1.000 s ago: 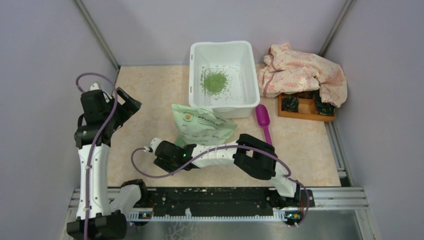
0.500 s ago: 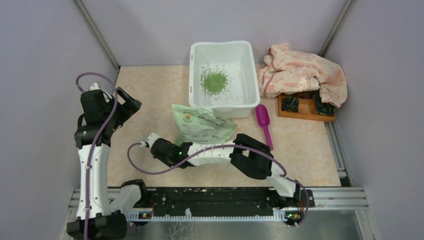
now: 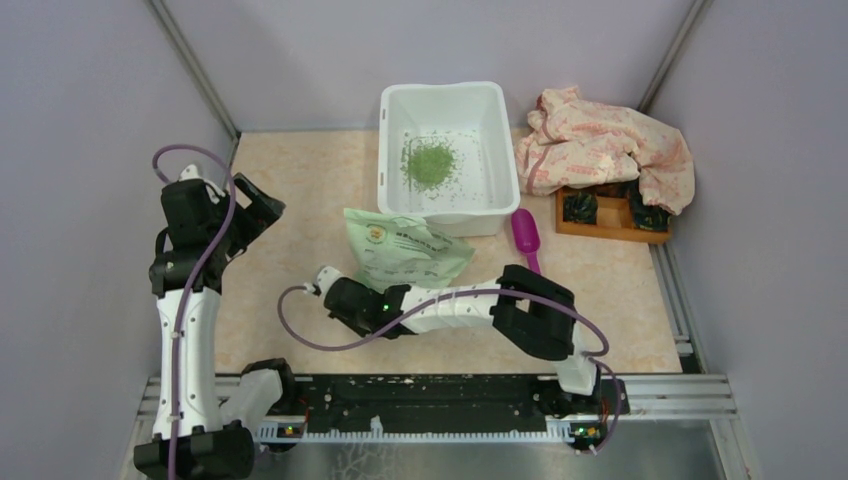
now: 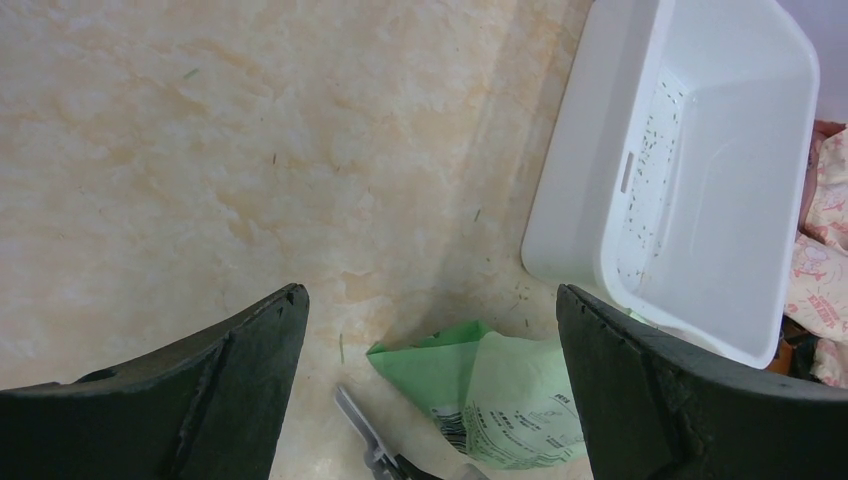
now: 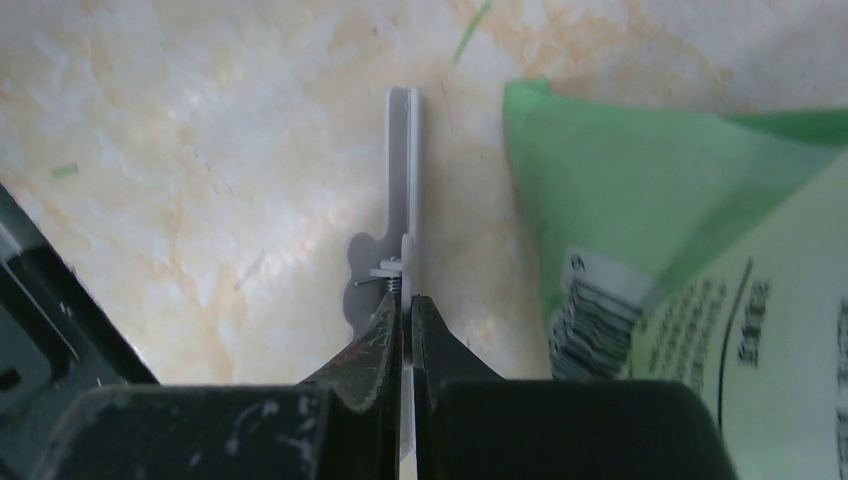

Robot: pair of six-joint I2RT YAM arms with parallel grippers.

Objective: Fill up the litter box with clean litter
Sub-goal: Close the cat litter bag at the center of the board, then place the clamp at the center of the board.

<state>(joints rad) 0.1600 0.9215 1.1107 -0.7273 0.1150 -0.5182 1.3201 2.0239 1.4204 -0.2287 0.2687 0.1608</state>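
Observation:
The white litter box (image 3: 497, 100) stands at the back centre with a small pile of green clean litter (image 3: 430, 163) inside; its near wall (image 4: 590, 170) shows in the left wrist view. A green-and-white bag (image 3: 405, 248) lies just in front of it. My right gripper (image 3: 325, 283) is low at the bag's left corner (image 5: 700, 250). It (image 5: 408, 300) is shut on thin grey scissor-like blades (image 5: 405, 170), closed together beside the bag. My left gripper (image 3: 250, 205) hangs wide open and holds nothing (image 4: 430, 295), above the table left of the bag (image 4: 510, 400).
A magenta scoop (image 3: 528, 240) lies right of the bag, by the box's front right corner. A crumpled patterned cloth (image 3: 600, 145) drapes over a small wooden tray (image 3: 605, 215) at the right. Walls close in on the left, back and right.
My right gripper has gone from part open to shut, bringing the grey blades together, and its wrist has shifted slightly right. The left arm has not moved.

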